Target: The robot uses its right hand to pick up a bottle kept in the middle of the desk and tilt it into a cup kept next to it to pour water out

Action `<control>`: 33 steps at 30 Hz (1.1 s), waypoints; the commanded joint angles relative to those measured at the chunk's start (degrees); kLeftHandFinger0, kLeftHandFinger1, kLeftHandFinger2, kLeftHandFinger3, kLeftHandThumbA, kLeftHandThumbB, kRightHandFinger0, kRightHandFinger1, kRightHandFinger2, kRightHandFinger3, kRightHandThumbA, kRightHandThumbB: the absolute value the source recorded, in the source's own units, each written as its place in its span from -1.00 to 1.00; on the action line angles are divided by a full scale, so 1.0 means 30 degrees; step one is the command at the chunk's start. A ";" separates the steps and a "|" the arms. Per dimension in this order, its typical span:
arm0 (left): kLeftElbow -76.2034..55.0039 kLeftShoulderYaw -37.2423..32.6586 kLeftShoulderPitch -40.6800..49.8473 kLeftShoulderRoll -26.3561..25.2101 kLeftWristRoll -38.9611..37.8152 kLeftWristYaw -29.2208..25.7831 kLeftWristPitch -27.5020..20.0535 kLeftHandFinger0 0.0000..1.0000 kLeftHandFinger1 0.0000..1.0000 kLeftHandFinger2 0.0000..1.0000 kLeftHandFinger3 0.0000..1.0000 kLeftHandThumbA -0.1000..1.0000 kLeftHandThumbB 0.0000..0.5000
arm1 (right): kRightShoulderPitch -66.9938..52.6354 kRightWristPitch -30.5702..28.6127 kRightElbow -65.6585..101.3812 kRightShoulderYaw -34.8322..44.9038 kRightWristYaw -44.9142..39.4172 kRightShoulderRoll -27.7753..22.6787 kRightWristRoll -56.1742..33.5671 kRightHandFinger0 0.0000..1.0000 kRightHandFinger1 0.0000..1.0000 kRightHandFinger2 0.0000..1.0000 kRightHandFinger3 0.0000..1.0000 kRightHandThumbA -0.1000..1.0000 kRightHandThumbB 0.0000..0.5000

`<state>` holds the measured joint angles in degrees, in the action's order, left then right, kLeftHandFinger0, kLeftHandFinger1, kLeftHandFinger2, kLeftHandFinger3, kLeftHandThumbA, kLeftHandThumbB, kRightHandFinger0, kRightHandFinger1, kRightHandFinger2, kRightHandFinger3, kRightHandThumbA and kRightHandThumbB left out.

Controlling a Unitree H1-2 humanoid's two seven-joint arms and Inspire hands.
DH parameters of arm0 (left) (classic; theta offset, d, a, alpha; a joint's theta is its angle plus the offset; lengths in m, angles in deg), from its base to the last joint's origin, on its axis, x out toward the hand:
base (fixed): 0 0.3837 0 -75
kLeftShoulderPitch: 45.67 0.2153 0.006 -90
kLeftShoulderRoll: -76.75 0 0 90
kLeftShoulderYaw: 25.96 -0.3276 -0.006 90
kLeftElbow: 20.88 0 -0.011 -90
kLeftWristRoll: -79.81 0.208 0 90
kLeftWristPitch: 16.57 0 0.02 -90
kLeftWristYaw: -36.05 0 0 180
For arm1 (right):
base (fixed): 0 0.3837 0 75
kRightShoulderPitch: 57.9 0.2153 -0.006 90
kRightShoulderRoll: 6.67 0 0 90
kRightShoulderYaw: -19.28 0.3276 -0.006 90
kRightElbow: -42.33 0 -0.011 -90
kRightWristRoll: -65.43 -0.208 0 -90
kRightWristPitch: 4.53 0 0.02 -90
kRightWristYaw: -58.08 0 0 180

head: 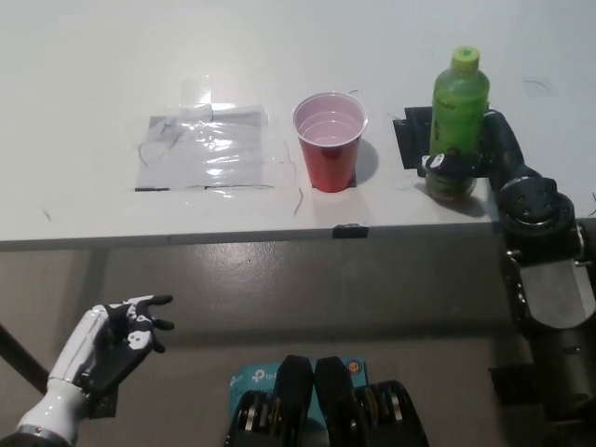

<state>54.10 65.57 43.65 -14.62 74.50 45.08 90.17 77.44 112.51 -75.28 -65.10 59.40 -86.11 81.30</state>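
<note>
A: What is nearest the robot?

B: The white left hand (110, 346), low at the left and below the desk edge. Its fingers are spread and it holds nothing.

A: And the right hand?

B: The black right hand (475, 160) reaches in from the right, over the front part of the desk (84, 102). Its fingers are wrapped around the lower half of the green bottle (456, 116), with a fingertip showing at the bottle's left side.

A: Is the bottle upright?

B: Close to upright, cap on top. I cannot tell whether its base touches the desk or is just off it. It sits over a dark patch of tape (416, 138).

A: Where is the cup?

B: The red cup (330, 140) stands to the left of the bottle, near it but not touching. Its open mouth shows a pale inside.

A: Anything farther left?

B: A patch of clear shiny tape (209, 147) lies flat on the desk, well apart from the bottle.
</note>
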 commanded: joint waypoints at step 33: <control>-0.0139 -0.0970 -0.0277 -0.1182 0.1199 0.1557 -0.1446 -0.02 0.14 0.40 0.48 1.00 -0.09 | 0.2545 -0.8050 -0.1696 -0.9109 0.6249 -0.4297 0.7187 -1.00 -1.00 -1.00 -0.37 -1.00 -0.88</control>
<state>55.24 62.82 43.56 -16.59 77.37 48.67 87.96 79.72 93.45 -81.03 -89.52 78.03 -96.96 96.66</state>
